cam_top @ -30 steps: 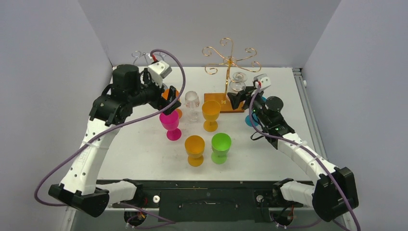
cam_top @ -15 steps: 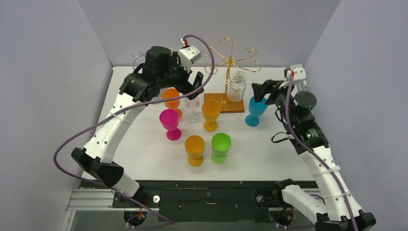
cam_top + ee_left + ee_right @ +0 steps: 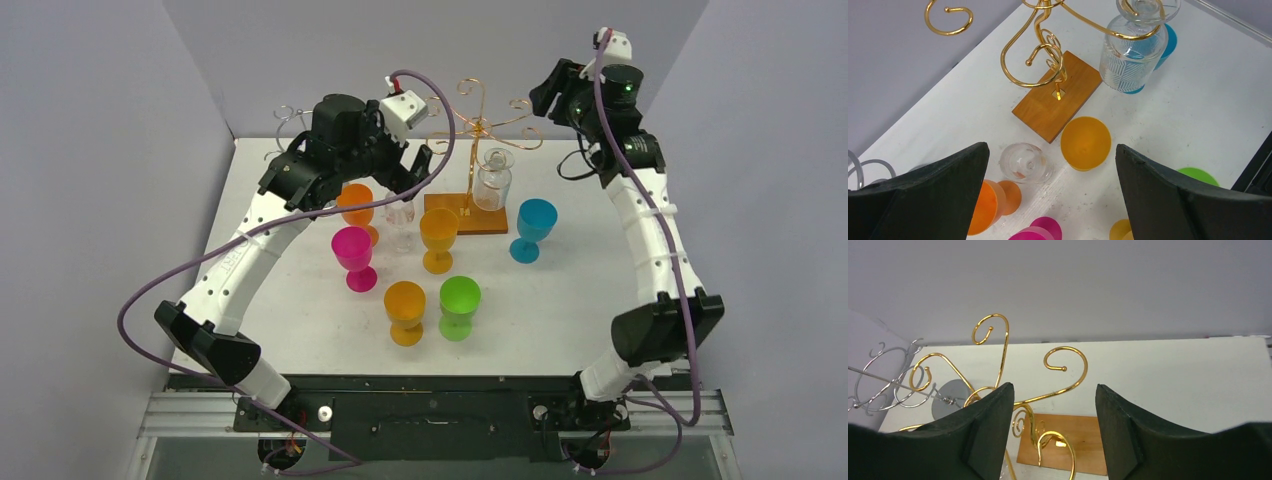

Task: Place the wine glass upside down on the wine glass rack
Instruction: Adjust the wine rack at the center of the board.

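A clear wine glass (image 3: 492, 182) hangs upside down from an arm of the gold wine glass rack (image 3: 478, 128), whose wooden base (image 3: 463, 214) rests on the table. The hanging glass (image 3: 1133, 55) also shows in the left wrist view. A second clear wine glass (image 3: 400, 213) stands upright among the cups, and my left gripper (image 3: 405, 178) hovers open above it with nothing between its fingers. From the left wrist this glass (image 3: 1025, 162) lies just inside the left finger. My right gripper (image 3: 543, 95) is raised high in front of the rack's right side, open and empty, looking down on the rack (image 3: 1013, 365).
Coloured cups stand around: orange (image 3: 355, 205), magenta (image 3: 352, 255), yellow (image 3: 438, 235), another orange (image 3: 405, 310), green (image 3: 460, 305) and blue (image 3: 535, 225). A silver wire rack (image 3: 285, 120) is at the back left corner. Walls enclose the table on three sides.
My right gripper left the hanging glass, rose up and back above the rack, its jaws narrowing slightly. The left arm swung right, from the back orange cup to above the upright clear glass.
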You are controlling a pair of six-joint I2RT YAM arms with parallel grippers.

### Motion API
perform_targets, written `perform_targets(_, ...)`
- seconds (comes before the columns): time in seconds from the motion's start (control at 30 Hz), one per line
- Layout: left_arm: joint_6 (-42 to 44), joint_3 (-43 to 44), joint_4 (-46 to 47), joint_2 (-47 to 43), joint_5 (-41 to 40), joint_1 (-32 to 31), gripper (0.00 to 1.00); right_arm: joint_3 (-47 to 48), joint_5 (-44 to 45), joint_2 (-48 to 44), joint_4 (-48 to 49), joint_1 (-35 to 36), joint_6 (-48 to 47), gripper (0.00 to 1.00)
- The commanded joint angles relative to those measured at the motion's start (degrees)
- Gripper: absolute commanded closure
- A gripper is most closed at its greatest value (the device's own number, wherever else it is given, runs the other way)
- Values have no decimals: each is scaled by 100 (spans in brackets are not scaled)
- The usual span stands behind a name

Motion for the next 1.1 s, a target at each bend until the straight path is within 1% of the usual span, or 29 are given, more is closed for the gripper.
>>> perform_targets(0.0, 182, 225, 495, 40, 76, -49, 4, 632, -714, 690, -241, 1, 235, 43)
perform_targets(0.17, 345, 122, 506, 99, 277, -120, 4, 820, -749, 1014, -63, -7, 194, 40)
perform_targets(0.37, 443, 228, 550, 273, 233, -225, 4, 1001, -962, 1430, 140, -43, 371, 38)
perform_targets(0.5, 357, 417, 592, 467, -39, -236, 3, 1075, -1106, 1681, 333, -52, 563, 45)
perform_targets(0.63, 199, 372, 888, 513, -422, -236, 2, 1174, -1109, 1876, 356, -68, 608, 53)
perform_targets(0.77, 120, 353, 1055, 529, -533, -236, 1, 1215, -1157, 1988, 376, -124, 640, 61)
perform_targets(0.9, 167, 375, 1079, 547, -584, -228, 0, 1140, -1266, 2008, 473, -226, 774, 72)
perform_targets(1.0, 170, 445, 1063, 603, -648, -207, 0, 911, -1307, 1866, 658, -258, 787, 75)
perform_targets(1.03, 162, 483, 1036, 637, -655, -194, 5, 834, -1291, 1810, 707, -250, 763, 75)
perform_targets(1.07, 155, 535, 1013, 683, -700, -182, 6, 762, -1267, 1743, 733, -254, 735, 76)
